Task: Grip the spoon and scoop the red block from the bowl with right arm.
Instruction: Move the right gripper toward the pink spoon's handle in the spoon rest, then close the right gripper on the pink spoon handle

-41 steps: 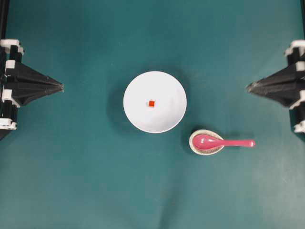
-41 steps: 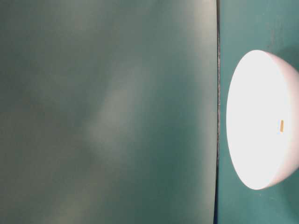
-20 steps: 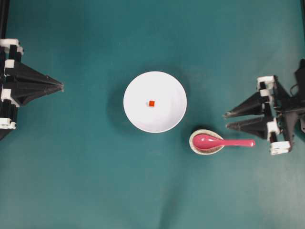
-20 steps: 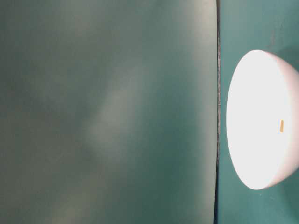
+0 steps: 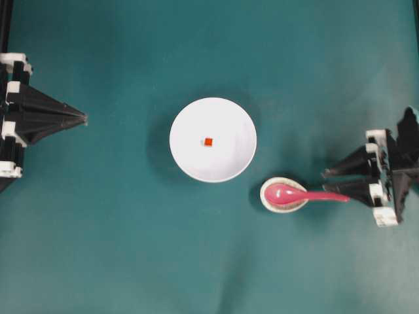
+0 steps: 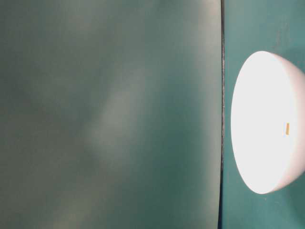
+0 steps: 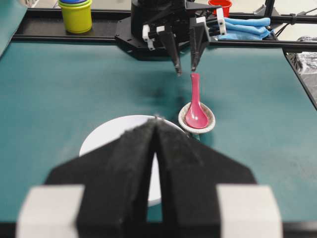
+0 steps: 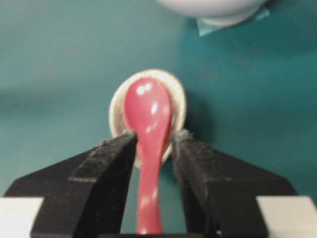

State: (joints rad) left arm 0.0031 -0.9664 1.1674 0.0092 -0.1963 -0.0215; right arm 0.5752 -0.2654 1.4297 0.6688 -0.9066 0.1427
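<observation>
Your desk (image 5: 131, 261) is covered in a plain teal mat, evenly lit. At its far edge you've got stacked yellow cups (image 7: 75, 12), a red cup (image 7: 221, 6) and blue cloth (image 7: 247, 27).

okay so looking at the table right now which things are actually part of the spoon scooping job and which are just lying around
Part of the job: spoon, red block, bowl, right gripper with open jaws near the spoon handle.
Just lying about: speckled dish, stacked cups, blue cloth, idle left gripper.
</observation>
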